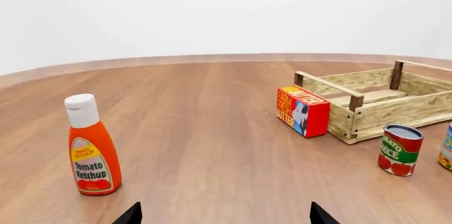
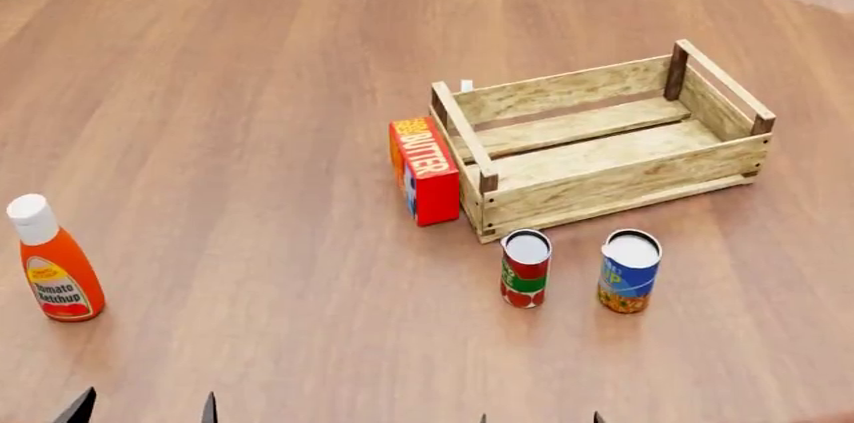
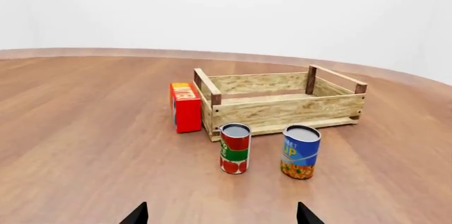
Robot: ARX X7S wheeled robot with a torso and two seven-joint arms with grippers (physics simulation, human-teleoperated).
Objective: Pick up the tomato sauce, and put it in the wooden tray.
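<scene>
The tomato sauce (image 2: 526, 269) is a small red-and-green can with a silver top, standing upright on the table just in front of the wooden tray (image 2: 607, 188). The right wrist view shows the tomato sauce (image 3: 235, 148) ahead of my right gripper (image 3: 222, 217), which is open with nothing between its tips. In the left wrist view, the tomato sauce (image 1: 400, 150) stands far to the side of my left gripper (image 1: 224, 217), also open and empty. The wooden tray (image 3: 282, 110) (image 1: 381, 110) is a slatted light-wood crate with dark corner posts. Only fingertips of both grippers show at the head view's lower edge.
A blue-and-orange can (image 2: 629, 271) stands right beside the tomato sauce. A red butter box (image 2: 423, 171) rests against the tray's left end. An orange ketchup bottle (image 2: 51, 263) with a white cap stands at the far left. All sit on a round wooden table (image 2: 240, 93).
</scene>
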